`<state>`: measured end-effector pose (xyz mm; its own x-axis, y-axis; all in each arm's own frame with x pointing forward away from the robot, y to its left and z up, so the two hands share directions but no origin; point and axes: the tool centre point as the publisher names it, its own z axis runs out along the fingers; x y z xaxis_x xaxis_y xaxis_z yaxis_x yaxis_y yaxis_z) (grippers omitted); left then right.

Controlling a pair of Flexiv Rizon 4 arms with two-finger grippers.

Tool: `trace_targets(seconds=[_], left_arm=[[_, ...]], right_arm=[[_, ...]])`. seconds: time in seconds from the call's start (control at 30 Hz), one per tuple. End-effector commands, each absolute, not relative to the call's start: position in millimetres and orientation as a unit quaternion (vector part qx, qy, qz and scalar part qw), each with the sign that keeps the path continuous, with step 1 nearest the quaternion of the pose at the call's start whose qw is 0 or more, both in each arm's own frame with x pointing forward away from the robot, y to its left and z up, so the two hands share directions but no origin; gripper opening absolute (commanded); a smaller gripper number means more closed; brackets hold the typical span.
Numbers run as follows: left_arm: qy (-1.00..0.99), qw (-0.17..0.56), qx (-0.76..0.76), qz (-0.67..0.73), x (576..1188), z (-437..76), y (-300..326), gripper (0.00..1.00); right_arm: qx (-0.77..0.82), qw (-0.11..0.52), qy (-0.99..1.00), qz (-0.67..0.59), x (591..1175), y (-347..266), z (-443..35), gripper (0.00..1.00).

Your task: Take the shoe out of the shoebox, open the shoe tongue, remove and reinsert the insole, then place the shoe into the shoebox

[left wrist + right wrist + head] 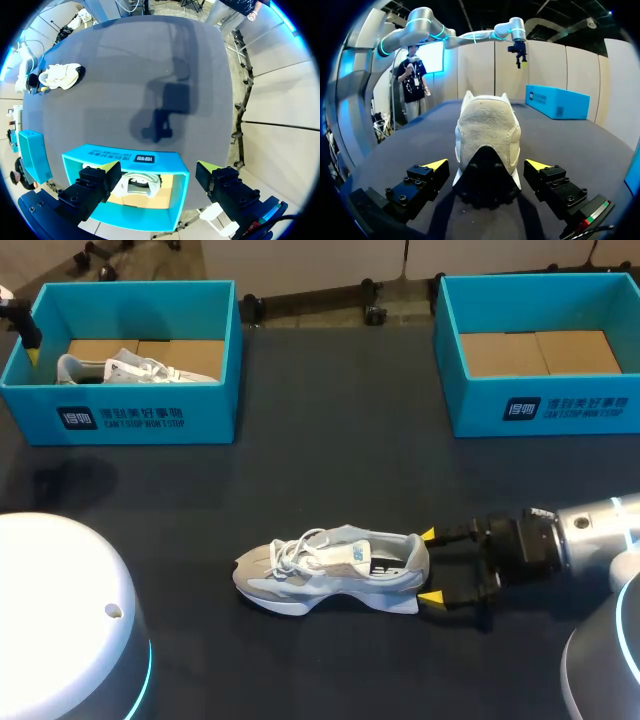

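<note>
Shoe (330, 568) lies on its sole in the middle of the table (350, 460), toe to my left; I judge it light, soft above and stiffer at the heel, so the heel is where I'd pinch. My right gripper (430, 566) straddles that heel, fingers spread and not touching; my left gripper (159, 166) hangs released over the left box (130, 290), which holds another shoe (130, 368). I judge there is room to move on every side, the right box (540, 410) well apart.

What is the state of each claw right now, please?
Left claw: open, empty, above the box.
Right claw: open, either side of the shoe heel.
</note>
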<state>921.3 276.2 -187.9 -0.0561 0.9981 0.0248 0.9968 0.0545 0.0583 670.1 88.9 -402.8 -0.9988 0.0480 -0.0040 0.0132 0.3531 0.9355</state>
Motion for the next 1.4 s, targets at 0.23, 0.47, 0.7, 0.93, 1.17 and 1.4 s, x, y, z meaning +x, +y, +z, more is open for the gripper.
trace_targets(seconds=[0.23, 0.47, 0.7, 0.93, 1.17, 1.4], left_arm=[[0.726, 0.011, 0.687, 0.031, 920.6, -187.7, 276.4, 1.0], [0.726, 0.011, 0.687, 0.031, 920.6, -187.7, 276.4, 1.0], [0.726, 0.011, 0.687, 0.031, 920.6, -187.7, 276.4, 1.0], [0.726, 0.011, 0.687, 0.031, 920.6, -187.7, 276.4, 1.0], [0.726, 0.011, 0.687, 0.031, 920.6, -187.7, 276.4, 1.0], [0.726, 0.011, 0.687, 0.031, 920.6, -187.7, 276.4, 1.0]], right_arm=[[0.02, 0.02, 0.821, 0.57, 671.0, 101.3, -405.1, 1.0], [0.022, 0.021, 0.821, 0.569, 670.8, 106.2, -407.0, 1.0], [0.028, 0.023, 0.823, 0.567, 674.4, 112.0, -408.5, 1.0], [0.027, 0.025, 0.821, 0.57, 678.9, 115.3, -409.2, 1.0], [0.029, 0.021, 0.821, 0.57, 677.1, 117.8, -412.6, 1.0], [0.028, 0.022, 0.819, 0.573, 675.4, 122.0, -413.4, 1.0]])
